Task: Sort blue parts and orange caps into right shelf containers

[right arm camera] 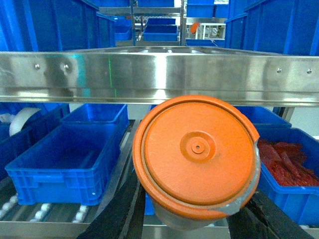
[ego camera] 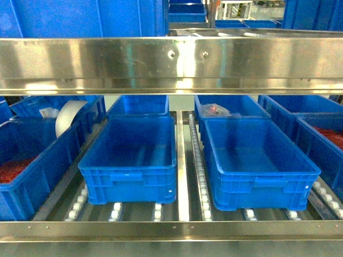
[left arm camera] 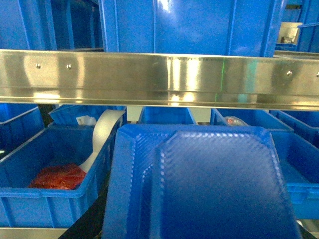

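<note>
A blue part (left arm camera: pixel 199 184), flat, squarish and ridged, fills the lower left wrist view; my left gripper (left arm camera: pixel 194 224) is shut on it, its fingers almost wholly hidden behind it. A round orange cap (right arm camera: pixel 197 152) with a small centre boss sits between the black fingers (right arm camera: pixel 114 214) of my right gripper (right arm camera: pixel 194 209), which is shut on it. Both are held in front of the shelf. Two empty blue containers (ego camera: pixel 128 155) (ego camera: pixel 257 160) stand side by side on the roller shelf. Neither gripper shows in the head view.
A steel shelf beam (ego camera: pixel 171 64) crosses above the crates. The left crate (ego camera: pixel 21 160) holds red pieces and a white tape roll (ego camera: pixel 69 118). The far right crate (right arm camera: pixel 294 179) holds red pieces too. A back crate (ego camera: pixel 230 107) holds a small bag.
</note>
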### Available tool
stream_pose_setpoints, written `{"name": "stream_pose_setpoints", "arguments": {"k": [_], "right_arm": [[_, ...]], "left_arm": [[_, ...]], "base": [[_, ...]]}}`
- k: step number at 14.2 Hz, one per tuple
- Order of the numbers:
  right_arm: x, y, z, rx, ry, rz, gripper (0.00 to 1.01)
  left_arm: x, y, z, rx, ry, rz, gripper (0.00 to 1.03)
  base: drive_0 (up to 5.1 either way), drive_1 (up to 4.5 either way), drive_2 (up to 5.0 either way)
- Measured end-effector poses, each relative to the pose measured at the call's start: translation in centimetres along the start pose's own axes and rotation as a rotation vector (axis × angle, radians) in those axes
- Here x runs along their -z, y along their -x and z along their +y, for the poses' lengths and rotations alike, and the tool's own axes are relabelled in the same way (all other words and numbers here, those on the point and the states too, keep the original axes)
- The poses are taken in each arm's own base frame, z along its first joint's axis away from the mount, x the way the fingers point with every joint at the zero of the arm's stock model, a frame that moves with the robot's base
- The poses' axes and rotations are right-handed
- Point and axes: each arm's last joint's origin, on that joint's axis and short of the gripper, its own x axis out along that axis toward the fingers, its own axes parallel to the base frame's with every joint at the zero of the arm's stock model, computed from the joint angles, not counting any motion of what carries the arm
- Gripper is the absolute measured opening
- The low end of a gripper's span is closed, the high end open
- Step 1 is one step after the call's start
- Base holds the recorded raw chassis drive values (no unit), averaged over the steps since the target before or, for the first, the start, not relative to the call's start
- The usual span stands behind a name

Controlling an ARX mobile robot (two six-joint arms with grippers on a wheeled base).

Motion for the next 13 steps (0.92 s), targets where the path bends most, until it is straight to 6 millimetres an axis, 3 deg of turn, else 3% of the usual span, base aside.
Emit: {"name": "stream_pose_setpoints", "arguments": {"k": [13], "right_arm": [[0.01,0.00,0.00,0.000,0.000,0.001,0.40]], "left_arm": [[0.03,0.00,0.00,0.001,0.000,0.003,0.43]], "base": [[0.0,0.00,0.0]]}}
